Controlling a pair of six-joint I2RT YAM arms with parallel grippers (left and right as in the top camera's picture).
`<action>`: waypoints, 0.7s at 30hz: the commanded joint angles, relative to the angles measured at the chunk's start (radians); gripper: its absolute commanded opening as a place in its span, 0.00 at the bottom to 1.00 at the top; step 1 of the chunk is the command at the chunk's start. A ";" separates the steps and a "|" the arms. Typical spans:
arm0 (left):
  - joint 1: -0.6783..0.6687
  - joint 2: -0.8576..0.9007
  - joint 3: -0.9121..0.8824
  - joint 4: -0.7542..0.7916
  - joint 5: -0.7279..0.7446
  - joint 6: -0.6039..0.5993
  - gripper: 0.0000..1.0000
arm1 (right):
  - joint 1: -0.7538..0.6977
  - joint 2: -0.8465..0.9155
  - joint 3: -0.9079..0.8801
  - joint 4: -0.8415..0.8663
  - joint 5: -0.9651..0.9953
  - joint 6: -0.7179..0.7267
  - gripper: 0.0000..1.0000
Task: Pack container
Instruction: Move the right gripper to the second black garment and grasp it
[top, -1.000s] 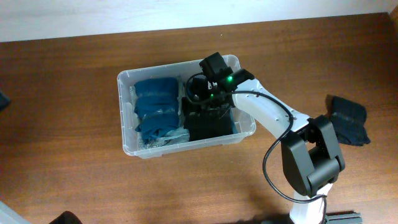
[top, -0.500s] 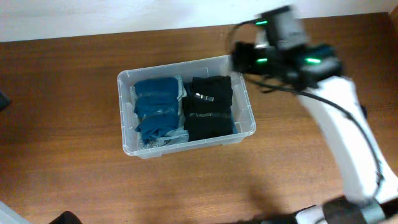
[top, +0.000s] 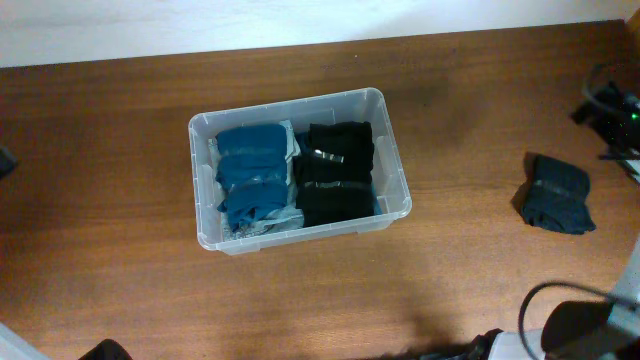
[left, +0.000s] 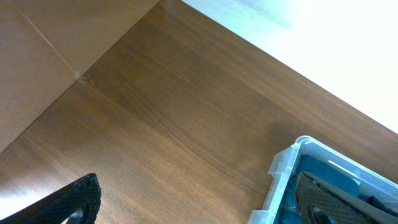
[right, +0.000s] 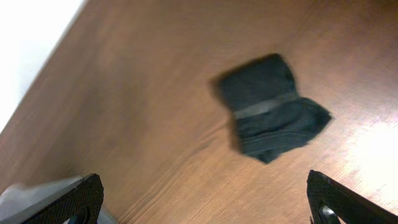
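Observation:
The clear container (top: 201, 180) stands in the middle of the table in the overhead view. It holds folded blue garments (top: 250, 175) on its left side and folded black garments (top: 335, 172) on its right. A dark folded garment (top: 557, 194) lies on the table far to the right. It also shows in the right wrist view as the dark garment (right: 270, 109), ahead of my right gripper (right: 211, 208), which is open and empty. My left gripper (left: 196, 211) is open over bare wood, its right finger (left: 323, 202) in front of the container's corner (left: 283, 171).
The wooden table (top: 120, 260) runs to a pale wall strip (top: 200, 25) at the back. Part of my right arm (top: 612, 108) shows at the right edge, and its base (top: 570, 330) sits at the bottom right.
My right gripper has opened, lifted out of the container and swung to the table's right edge. The black garments stay in the container. The left gripper has not changed.

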 joint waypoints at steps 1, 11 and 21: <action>0.005 0.001 0.004 0.000 0.003 -0.005 1.00 | -0.134 0.057 -0.076 0.030 -0.130 -0.099 0.98; 0.005 0.002 0.004 0.000 0.003 -0.005 1.00 | -0.295 0.290 -0.236 0.196 -0.206 -0.204 0.99; 0.005 0.002 0.004 0.000 0.003 -0.005 1.00 | -0.299 0.488 -0.236 0.211 -0.225 -0.356 1.00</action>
